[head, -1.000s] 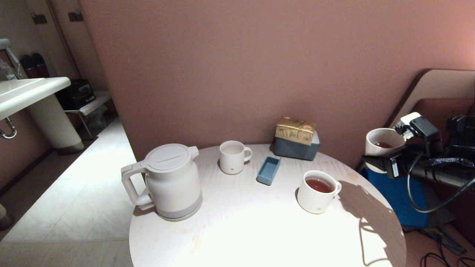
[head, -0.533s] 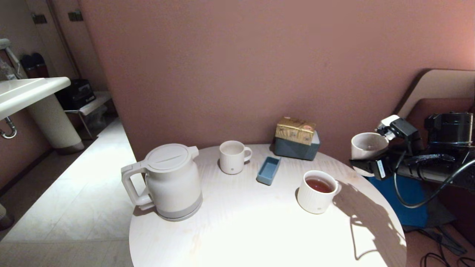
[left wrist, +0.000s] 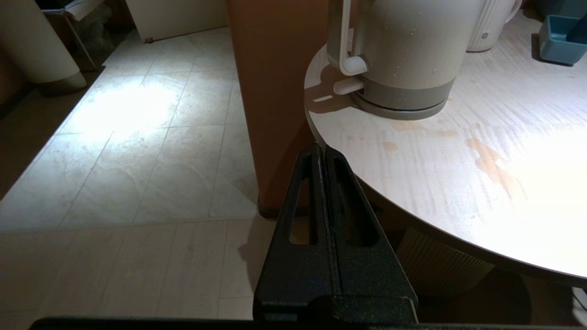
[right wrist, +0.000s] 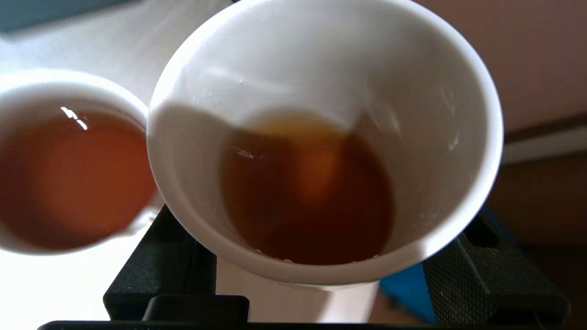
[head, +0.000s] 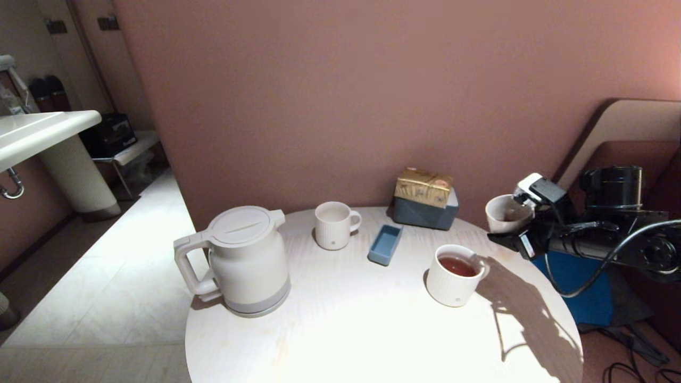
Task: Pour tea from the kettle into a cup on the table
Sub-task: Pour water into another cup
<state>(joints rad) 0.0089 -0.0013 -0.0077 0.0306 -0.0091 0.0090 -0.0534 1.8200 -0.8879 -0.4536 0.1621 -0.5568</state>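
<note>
Left of the table, a white basin point(head: 37, 133) on a ribbed pedestal stands over a pale tiled floor point(head: 101, 287). The left gripper point(left wrist: 322, 153) hangs low beside the table point(head: 372, 330) edge, its two black fingers pressed together on nothing; it shows only in the left wrist view. On the left part of the round pale wood-grain top stands the kettle point(head: 242, 260), cream-white with a flat round lid, a grey base band and its loop handle turned outward over the table's left edge. Brownish stains point(left wrist: 490, 160) mark the tabletop near the kettle's base.

Behind and right of the kettle stands a ribbed white mug point(head: 333, 225) with a handle; a small round mark on its wall is too small to read. Next comes a shallow blue tray point(head: 385, 244), and behind it, against the pink wall point(head: 372, 96), a grey box point(head: 425, 214) bearing a gold-wrapped packet point(head: 423, 187); no writing is legible on either. Right of the tray a wider white mug point(head: 455, 275) holds reddish-brown liquid and carries a similar small unreadable mark.

At the table's right edge the right gripper point(head: 512, 233) clasps the cup point(head: 505, 214), a small plain white one held above the tabletop, just beside and above the wider mug. The right wrist view shows the tea point(right wrist: 307, 192) pooled in the cup's lower part, with black fingers point(right wrist: 458, 284) on either side of its wall. The arm's shadow falls across the table's right side.
</note>
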